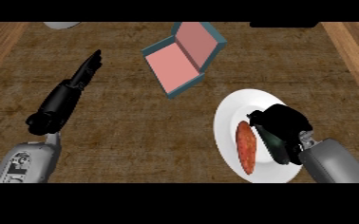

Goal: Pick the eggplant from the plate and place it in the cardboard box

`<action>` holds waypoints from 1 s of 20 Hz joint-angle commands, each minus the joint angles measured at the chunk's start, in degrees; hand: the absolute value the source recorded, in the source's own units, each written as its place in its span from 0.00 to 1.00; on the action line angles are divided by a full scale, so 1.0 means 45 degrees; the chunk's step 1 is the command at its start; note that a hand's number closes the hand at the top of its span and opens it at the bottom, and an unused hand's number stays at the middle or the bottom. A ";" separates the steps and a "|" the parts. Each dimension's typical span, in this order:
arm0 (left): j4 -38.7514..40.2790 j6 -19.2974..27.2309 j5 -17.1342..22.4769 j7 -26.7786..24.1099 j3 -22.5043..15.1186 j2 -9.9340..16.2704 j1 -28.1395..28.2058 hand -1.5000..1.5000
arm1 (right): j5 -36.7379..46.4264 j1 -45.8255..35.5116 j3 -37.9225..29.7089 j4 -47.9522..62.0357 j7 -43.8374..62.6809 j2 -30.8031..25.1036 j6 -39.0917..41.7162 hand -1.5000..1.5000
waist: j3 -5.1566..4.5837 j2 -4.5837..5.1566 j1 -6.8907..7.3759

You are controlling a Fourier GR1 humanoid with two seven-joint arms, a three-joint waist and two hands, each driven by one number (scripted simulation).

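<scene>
A long reddish-orange sweet potato (245, 147) lies on the white plate (238, 103) at the lower right. My right hand (280, 126) hovers over the plate just right of the sweet potato, fingers curled downward around the dark eggplant. The box (184, 57), teal outside and pink inside, lies open at the upper middle, well away from the plate. My left hand (85, 72) rests at the left with straight fingers pointing away, holding nothing.
A pale round object (61, 24) shows at the top left edge and a dark item (282, 24) at the top right. Lighter wooden borders (345, 42) run along both sides of the brown counter.
</scene>
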 commanded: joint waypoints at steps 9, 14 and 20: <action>-0.0169 -0.0432 -0.0117 0.0036 -0.0503 -0.0319 -0.0601 0.50 | 0.0127 -0.2782 -0.0664 0.1194 0.4509 0.6254 -0.1367 1.00 | 0.0146 0.0451 0.1290; -0.0209 -0.0819 -0.0080 -0.0187 -0.0936 -0.0440 -0.0778 0.50 | -0.0580 -0.4544 -0.0964 0.1664 0.6692 0.6363 -0.3211 1.00 | 0.0152 0.0618 0.2369; 0.0023 -0.1048 -0.0117 -0.0051 -0.1395 -0.0749 -0.1384 0.50 | -0.0523 -0.7673 -0.0447 0.2775 0.8988 0.6399 -0.4858 1.00 | 0.0080 0.0677 0.3048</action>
